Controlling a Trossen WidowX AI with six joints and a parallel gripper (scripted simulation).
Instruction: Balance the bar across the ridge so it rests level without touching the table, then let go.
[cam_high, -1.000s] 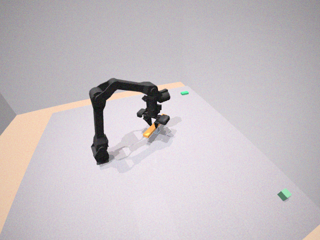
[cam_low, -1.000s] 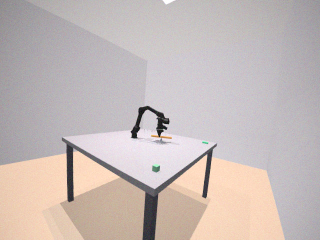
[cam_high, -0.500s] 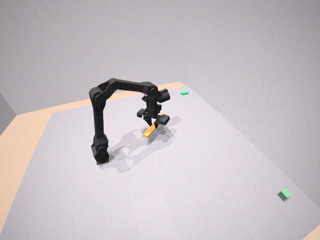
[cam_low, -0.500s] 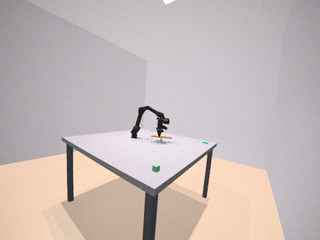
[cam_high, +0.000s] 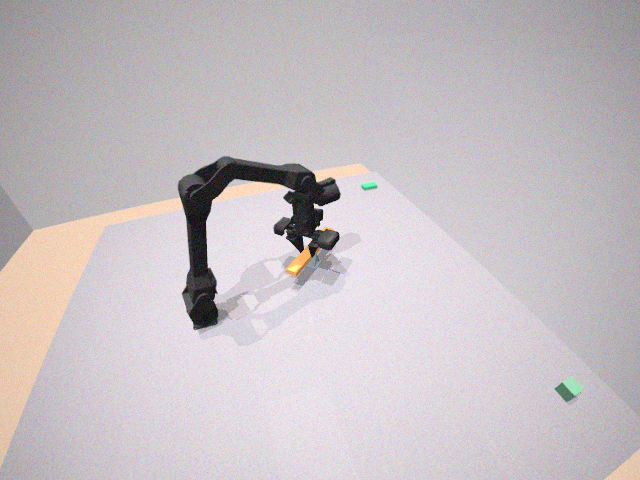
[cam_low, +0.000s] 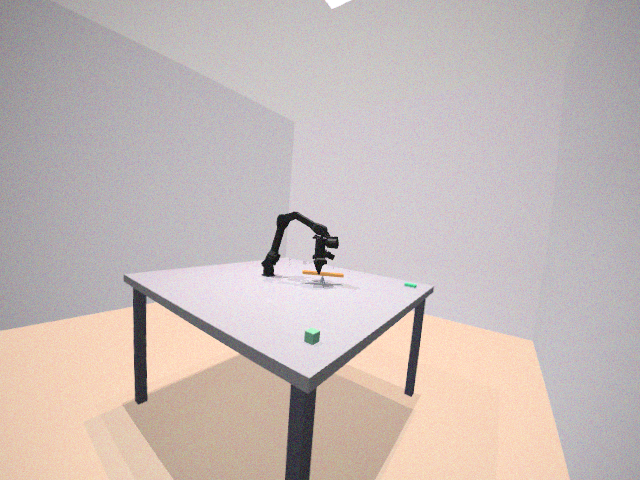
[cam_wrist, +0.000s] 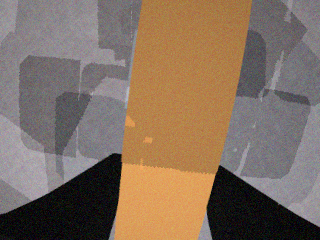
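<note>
An orange bar (cam_high: 299, 262) (cam_low: 333, 274) (cam_wrist: 187, 114) is held near its middle by my gripper (cam_high: 308, 246) (cam_low: 320, 270), which is shut on it. The bar lies about level, a little above the table, over a small pale ridge (cam_high: 316, 264) (cam_low: 321, 282). I cannot tell whether the bar touches the ridge. In the wrist view the bar runs up the middle of the picture between my two dark fingers, and the ridge is hidden under it.
A green cube (cam_high: 568, 388) (cam_low: 311, 336) sits near the table's front corner. A flat green block (cam_high: 368, 186) (cam_low: 409, 284) lies near the far right edge. The arm's base (cam_high: 200, 304) (cam_low: 268, 268) stands left of the bar on the grey table (cam_high: 361, 361) (cam_low: 217, 294).
</note>
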